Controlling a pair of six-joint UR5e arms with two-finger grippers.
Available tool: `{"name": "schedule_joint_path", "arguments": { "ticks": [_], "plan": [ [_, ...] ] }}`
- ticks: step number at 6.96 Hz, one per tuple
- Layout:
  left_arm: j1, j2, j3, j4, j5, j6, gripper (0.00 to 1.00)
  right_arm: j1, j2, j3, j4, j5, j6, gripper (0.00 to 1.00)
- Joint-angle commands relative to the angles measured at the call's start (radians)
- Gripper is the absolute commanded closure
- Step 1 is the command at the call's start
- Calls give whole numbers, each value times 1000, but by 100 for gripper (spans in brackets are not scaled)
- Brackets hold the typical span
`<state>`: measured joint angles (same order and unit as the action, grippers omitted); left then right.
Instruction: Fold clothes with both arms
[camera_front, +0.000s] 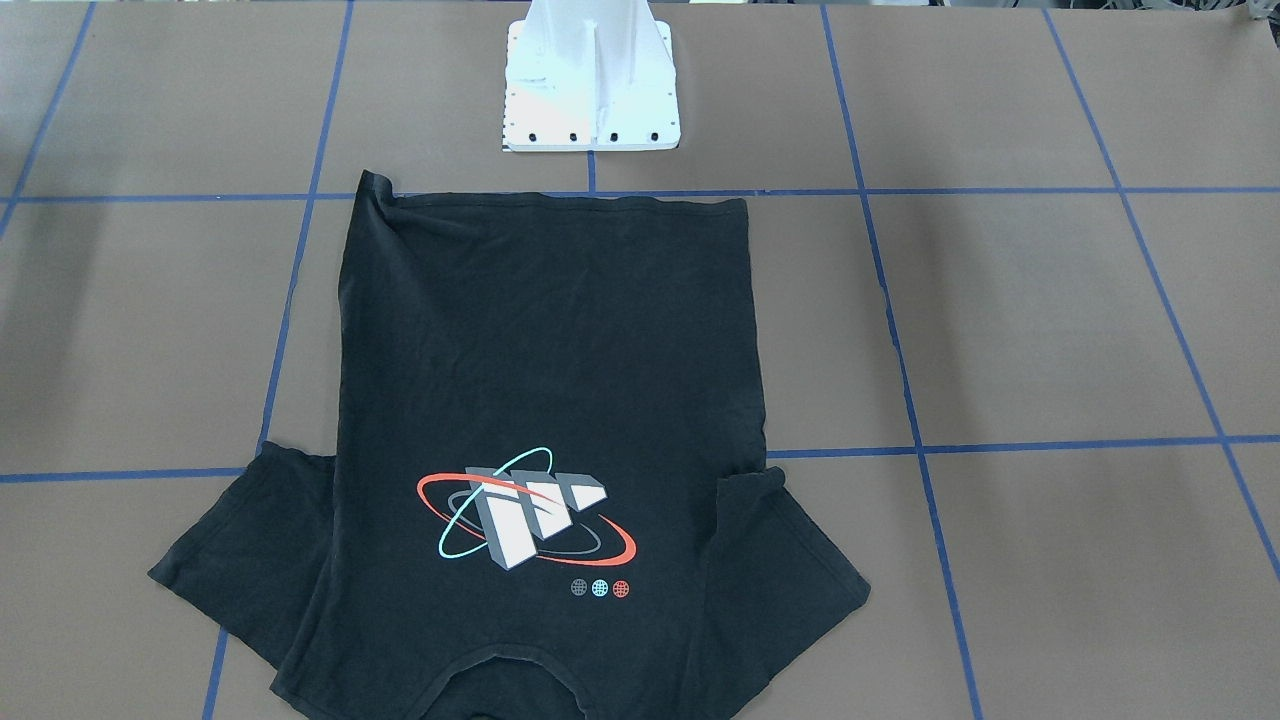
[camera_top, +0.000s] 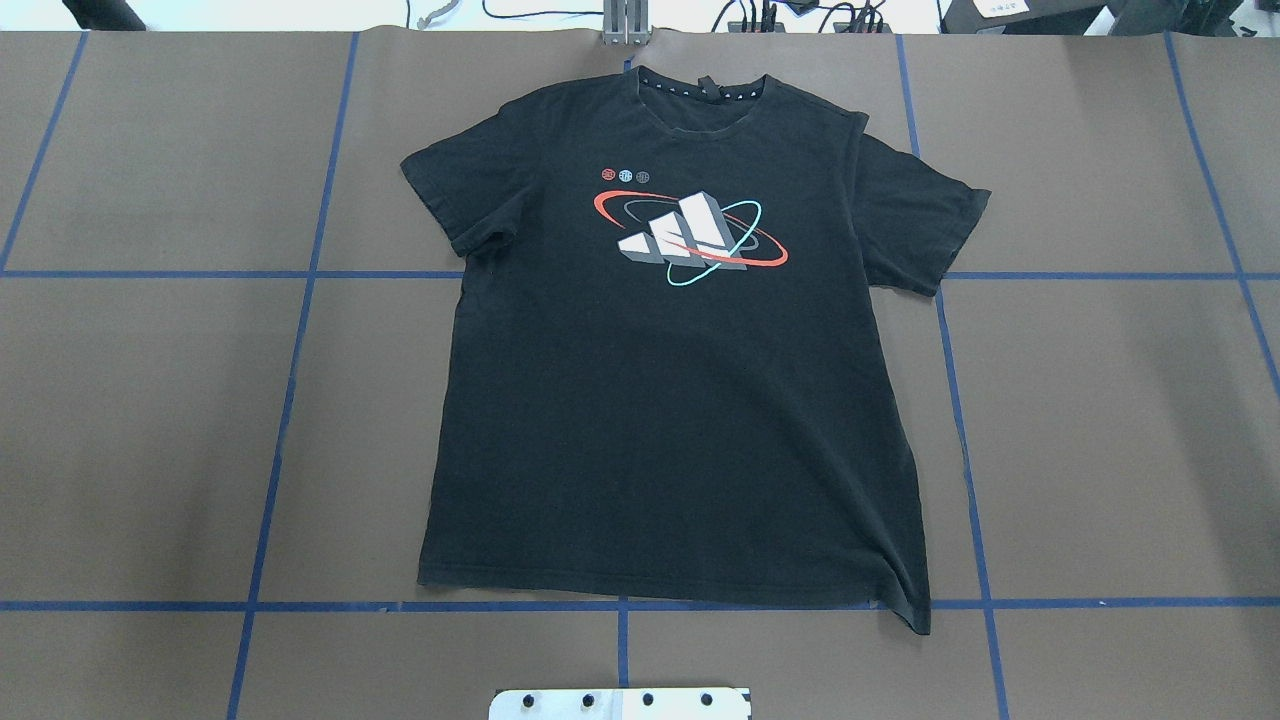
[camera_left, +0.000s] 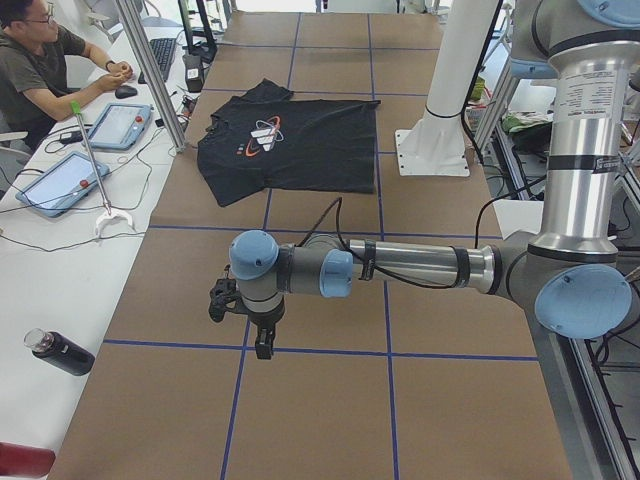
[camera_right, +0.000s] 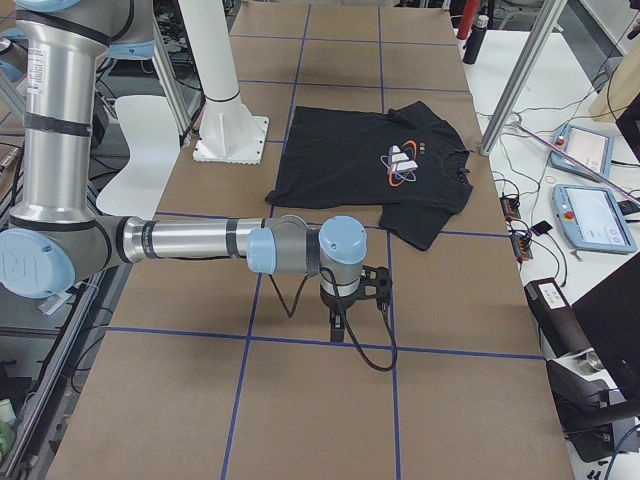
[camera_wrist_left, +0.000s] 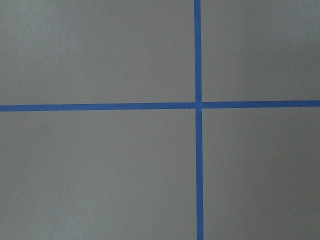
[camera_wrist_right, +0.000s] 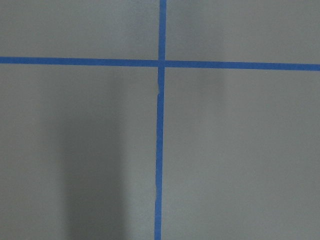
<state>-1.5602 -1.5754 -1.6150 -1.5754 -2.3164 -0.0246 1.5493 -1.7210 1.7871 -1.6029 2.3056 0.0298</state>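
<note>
The black T-shirt (camera_top: 680, 400) lies flat and print-up on the brown table, collar at the far edge and hem towards the robot's base. It also shows in the front view (camera_front: 550, 350), the left view (camera_left: 310, 145) and the right view (camera_right: 340, 165). My left gripper (camera_left: 262, 342) hangs over bare table far to the shirt's left. My right gripper (camera_right: 338, 326) hangs over bare table far to its right. Both show only in the side views, so I cannot tell whether they are open or shut. The wrist views show only brown table and blue tape.
The white pedestal base (camera_front: 592, 75) stands just behind the shirt's hem. Blue tape lines (camera_top: 300, 275) grid the brown table. A side bench holds tablets (camera_left: 60, 182) and a dark bottle (camera_left: 58, 352), with a seated operator (camera_left: 40, 60). Metal posts (camera_left: 150, 70) stand at the table's edge.
</note>
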Motion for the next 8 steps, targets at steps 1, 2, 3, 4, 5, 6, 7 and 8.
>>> {"name": "schedule_joint_path", "arguments": {
  "ticks": [1, 2, 3, 4, 5, 6, 7, 8],
  "plan": [
    [0, 0, -2, 0, 0, 0, 0, 0, 1, 4, 0, 0, 1, 0],
    [0, 0, -2, 0, 0, 0, 0, 0, 4, 3, 0, -3, 1, 0],
    [0, -2, -3, -3, -1, 2, 0, 0, 14, 6, 0, -3, 1, 0],
    [5, -18, -3, -8, -1, 2, 0, 0, 39, 5, 0, -2, 2, 0],
    [15, -70, 1, -8, 0, 0, 0, -2, 93, -3, -5, -6, 9, 0],
    [40, -127, 4, -2, 0, 0, 0, -15, 130, -20, 0, -8, 7, 0],
    [43, -171, 1, 0, -1, -2, 0, -20, 155, -28, 1, -5, 6, 0],
    [43, -210, 10, -11, -58, -2, 0, -35, 168, -25, 1, 17, 6, 0]
  ]
}}
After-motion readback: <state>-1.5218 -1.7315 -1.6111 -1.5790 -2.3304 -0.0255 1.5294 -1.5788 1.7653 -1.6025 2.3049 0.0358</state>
